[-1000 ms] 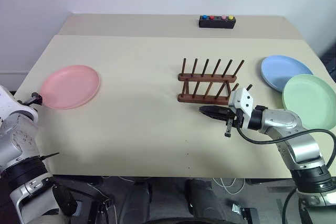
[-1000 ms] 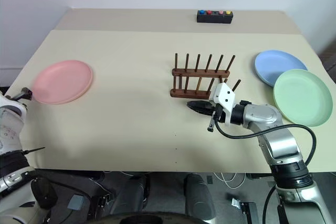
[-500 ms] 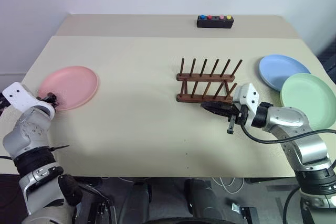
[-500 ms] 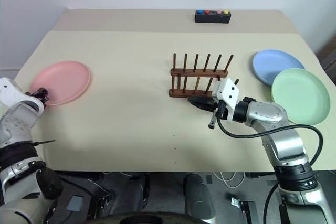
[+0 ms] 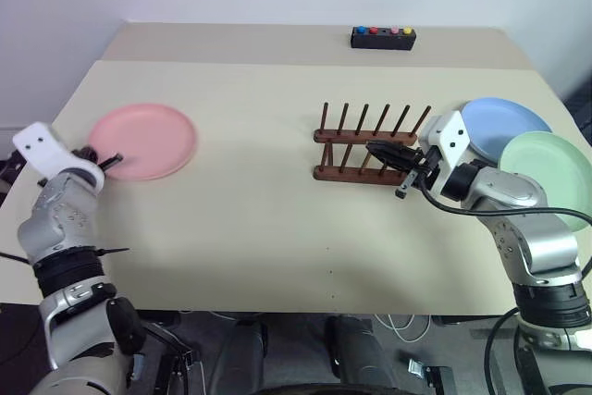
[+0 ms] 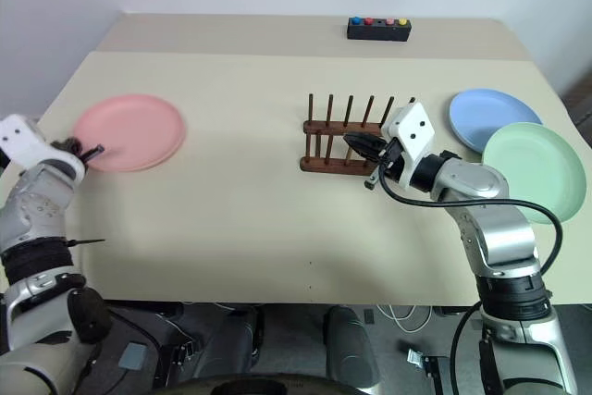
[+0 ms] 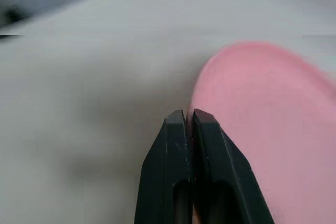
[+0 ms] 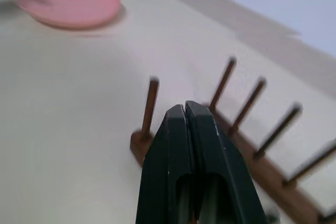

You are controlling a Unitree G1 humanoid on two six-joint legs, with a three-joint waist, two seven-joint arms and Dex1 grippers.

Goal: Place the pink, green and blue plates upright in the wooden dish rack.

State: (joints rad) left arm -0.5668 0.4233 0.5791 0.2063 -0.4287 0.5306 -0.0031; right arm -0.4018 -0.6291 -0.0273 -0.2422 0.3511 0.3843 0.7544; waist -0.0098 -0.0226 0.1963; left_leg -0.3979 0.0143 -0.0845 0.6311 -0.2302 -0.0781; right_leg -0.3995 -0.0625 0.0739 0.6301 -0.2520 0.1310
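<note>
Nearest the robot, on the left side of the beige surface (image 5: 240, 219), the left claw (image 5: 104, 162) has its two black fingers pressed together on the near left rim of the pink plate (image 5: 143, 141). In the left wrist view the fingers (image 7: 176, 150) meet at the plate's edge with the pink rim running between their tips, so the claw is pinching the pink plate. The plate lies nearly flat, low over the surface; whether its rim is raised off the surface cannot be told.

On the right side, the right claw (image 5: 387, 153) points level toward the left, its fingers shut tight with nothing between them. Its tips are at the middle of the wooden dish rack (image 5: 363, 147), among the pegs of the near rail; whether they touch the pegs cannot be told. The right wrist view shows the closed fingers (image 8: 181, 140) in front of the rack's pegs.

The rack stands near the middle of the surface, its pegs upright and no plate in it. To its right, the green plate (image 5: 548, 178) lies flat near the right edge, and the blue plate (image 5: 504, 125) lies just behind it, with the green rim overlapping the blue one.

At the far edge of the surface sits a black box with coloured buttons (image 5: 382, 38).
</note>
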